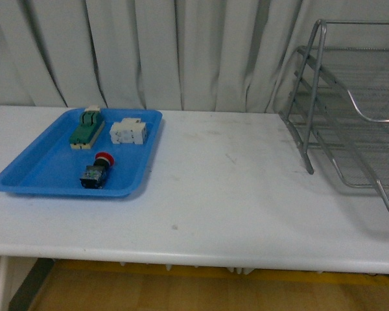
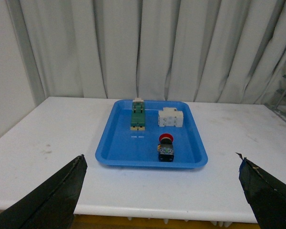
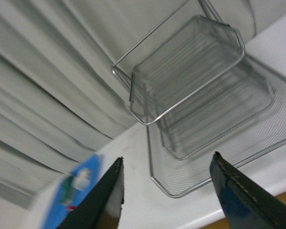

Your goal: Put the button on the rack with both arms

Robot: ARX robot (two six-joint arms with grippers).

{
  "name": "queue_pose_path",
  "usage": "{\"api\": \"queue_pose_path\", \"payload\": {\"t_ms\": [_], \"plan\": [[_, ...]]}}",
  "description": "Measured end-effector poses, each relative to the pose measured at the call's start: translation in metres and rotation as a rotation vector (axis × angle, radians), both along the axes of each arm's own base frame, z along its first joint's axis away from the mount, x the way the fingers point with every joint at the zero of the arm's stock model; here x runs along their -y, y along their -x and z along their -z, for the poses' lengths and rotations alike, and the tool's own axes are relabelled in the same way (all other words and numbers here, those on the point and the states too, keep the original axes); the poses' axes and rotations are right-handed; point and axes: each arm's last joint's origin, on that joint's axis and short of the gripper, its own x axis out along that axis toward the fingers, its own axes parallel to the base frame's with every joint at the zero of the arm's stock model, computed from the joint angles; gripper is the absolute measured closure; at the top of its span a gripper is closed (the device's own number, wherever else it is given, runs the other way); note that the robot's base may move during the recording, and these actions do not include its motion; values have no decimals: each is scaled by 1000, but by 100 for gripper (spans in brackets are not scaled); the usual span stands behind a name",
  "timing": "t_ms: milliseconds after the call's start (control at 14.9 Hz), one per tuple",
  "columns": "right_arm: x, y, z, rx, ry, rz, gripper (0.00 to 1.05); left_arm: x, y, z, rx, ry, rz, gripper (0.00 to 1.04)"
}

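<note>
The button (image 1: 96,171) has a round red cap and a black-and-blue body, and lies in the near part of the blue tray (image 1: 32,170) at the table's left. In the left wrist view the button (image 2: 165,147) lies well ahead of my open left gripper (image 2: 162,167), whose black fingers (image 2: 52,195) frame the tray from in front of the table edge. The silver wire-mesh rack (image 1: 350,116) stands at the far right. My open right gripper (image 3: 167,162) is held tilted, facing the rack (image 3: 195,90). Neither arm shows in the front view.
A green oblong block (image 1: 87,128) and a white blocky component (image 1: 129,131) lie at the back of the blue tray. The white table (image 1: 227,188) stretches between tray and rack. Grey curtains (image 1: 149,52) hang behind. The table's front edge is close to both grippers.
</note>
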Motion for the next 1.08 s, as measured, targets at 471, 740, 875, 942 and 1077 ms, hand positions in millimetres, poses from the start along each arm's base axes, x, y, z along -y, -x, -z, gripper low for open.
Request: {"api": "queue_pose_path", "payload": {"t_ms": [471, 740, 875, 942, 1077], "plan": [[-87, 24, 11, 55, 794, -13, 103, 0, 0, 0, 0, 0, 0, 7], [-103, 25, 20, 78, 806, -17, 103, 0, 0, 0, 0, 0, -2, 7], [-103, 25, 25, 60, 807, -5, 103, 0, 0, 0, 0, 0, 0, 7], [-103, 25, 25, 61, 807, -5, 103, 0, 0, 0, 0, 0, 0, 7], [-103, 25, 25, 59, 810, -6, 101, 0, 0, 0, 0, 0, 0, 7]]}}
